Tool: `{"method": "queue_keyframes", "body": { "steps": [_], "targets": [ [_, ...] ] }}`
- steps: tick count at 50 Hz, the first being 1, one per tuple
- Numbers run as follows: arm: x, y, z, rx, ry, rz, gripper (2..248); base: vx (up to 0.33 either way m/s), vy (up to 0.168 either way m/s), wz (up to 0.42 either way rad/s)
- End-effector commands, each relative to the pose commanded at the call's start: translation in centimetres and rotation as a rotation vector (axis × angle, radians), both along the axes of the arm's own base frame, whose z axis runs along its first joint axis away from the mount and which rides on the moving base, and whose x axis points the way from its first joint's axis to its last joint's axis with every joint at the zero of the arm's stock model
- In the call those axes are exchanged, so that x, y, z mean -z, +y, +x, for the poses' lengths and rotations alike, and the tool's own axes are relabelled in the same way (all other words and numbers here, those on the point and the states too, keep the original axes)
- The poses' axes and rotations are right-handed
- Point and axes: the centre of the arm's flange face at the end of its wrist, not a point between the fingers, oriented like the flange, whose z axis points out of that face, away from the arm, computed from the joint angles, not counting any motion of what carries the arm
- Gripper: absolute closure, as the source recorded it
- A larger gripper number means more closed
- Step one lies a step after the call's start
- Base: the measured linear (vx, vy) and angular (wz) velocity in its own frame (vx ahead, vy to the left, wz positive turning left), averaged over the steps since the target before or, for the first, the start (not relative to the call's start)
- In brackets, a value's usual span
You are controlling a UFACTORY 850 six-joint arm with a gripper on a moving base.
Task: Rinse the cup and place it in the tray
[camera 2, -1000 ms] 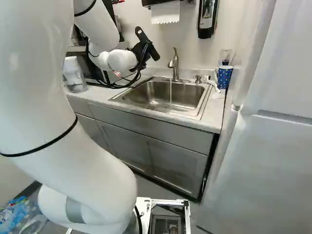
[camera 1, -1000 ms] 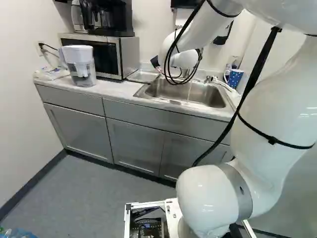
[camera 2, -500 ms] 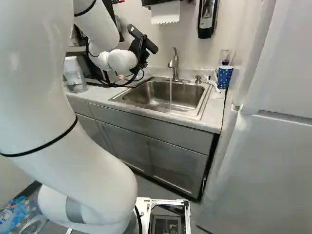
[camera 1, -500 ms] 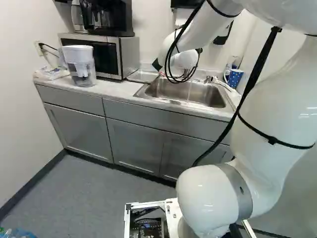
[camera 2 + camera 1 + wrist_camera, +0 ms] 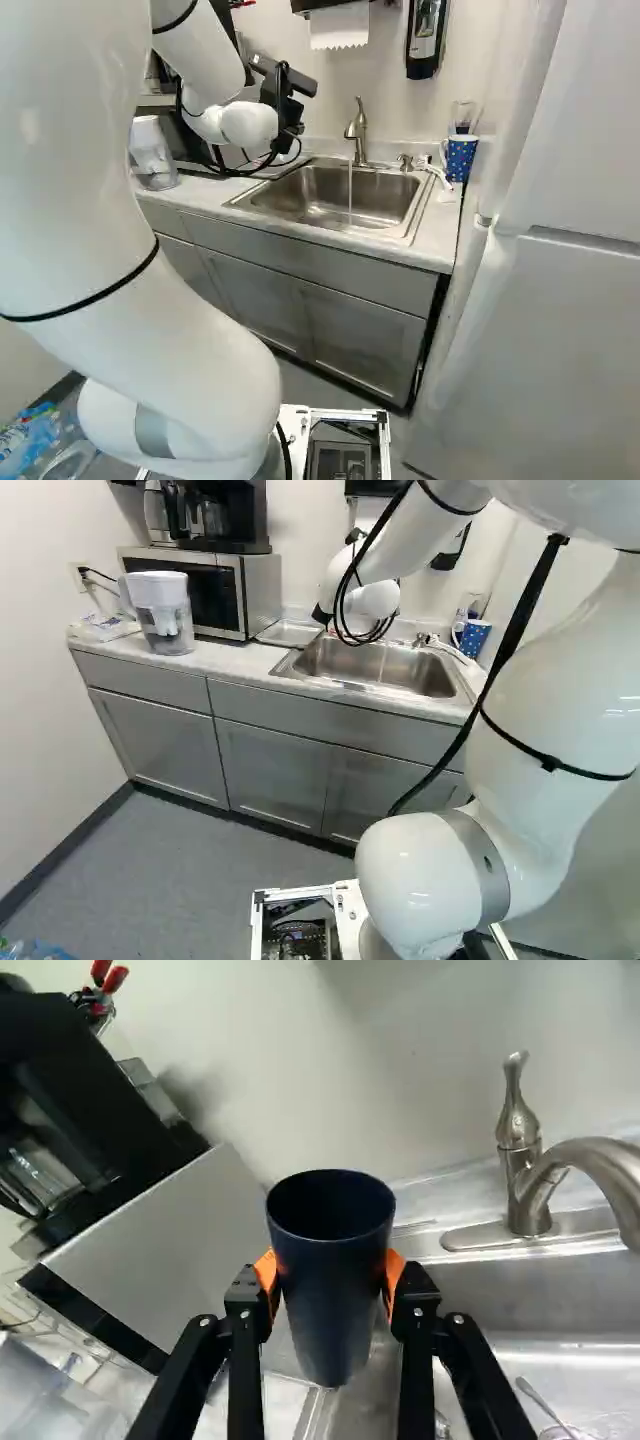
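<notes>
Two black fingers (image 5: 240, 1360) of the claw (image 5: 284, 95) pinch a dark blue cup (image 5: 335, 1305) from opposite sides. In the wrist view the claw (image 5: 333, 1275) stands partly spread, by just the width of the cup, and its orange pads (image 5: 266, 1272) press against the cup's sides below the rim. The cup's mouth faces upward and shows a dark inside, while its lower end reaches down between the fingers.

In the right base view the claw is left of the faucet (image 5: 358, 130), well apart from it and near the wall. A thin stream of water (image 5: 350, 190) falls from the faucet into the sink (image 5: 320, 192); the cup is outside that stream. A spoon (image 5: 545, 1405) lies in the sink.

The sink is set into the counter (image 5: 225, 660). The tray (image 5: 287, 632) lies on the counter between the sink and the microwave (image 5: 262, 595), and the cup is in the claw, not in the tray. Whether the cup's lower end touches anything cannot be told.

A coffee maker (image 5: 225, 515) sits on top of the microwave, and a clear pitcher (image 5: 165, 615) with a white top stands just in front of it. Across the sink, a blue dotted mug (image 5: 460, 158) stands on the counter.
</notes>
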Motion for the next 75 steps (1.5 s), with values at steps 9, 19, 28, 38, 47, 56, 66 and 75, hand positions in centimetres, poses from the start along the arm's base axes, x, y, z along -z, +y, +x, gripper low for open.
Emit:
{"method": "queue_keyframes", "body": {
  "steps": [9,19,28,38,47,56,66,75],
  "targets": [
    [0.00,0.00,0.00,-0.012,-0.004,-0.094,128,0.000,0.000,0.000],
    [0.00,0.00,0.00,-0.025,-0.008,-0.198,128,0.000,0.000,0.000],
    [0.00,0.00,0.00,-0.037,-0.012,-0.291,128,0.000,0.000,0.000],
    [0.00,0.00,0.00,-0.051,-0.016,-0.396,128,0.000,0.000,0.000],
    [0.00,0.00,0.00,-0.053,-0.017,-0.416,128,0.000,0.000,0.000],
    [0.00,0.00,0.00,-0.053,-0.017,-0.416,128,0.000,0.000,0.000],
    [-0.02,0.10,0.03,-0.055,-0.020,-0.416,128,0.000,0.000,0.000],
    [-0.09,0.88,0.82,-0.067,-0.030,-0.416,128,0.000,0.000,0.000]
  ]
}}
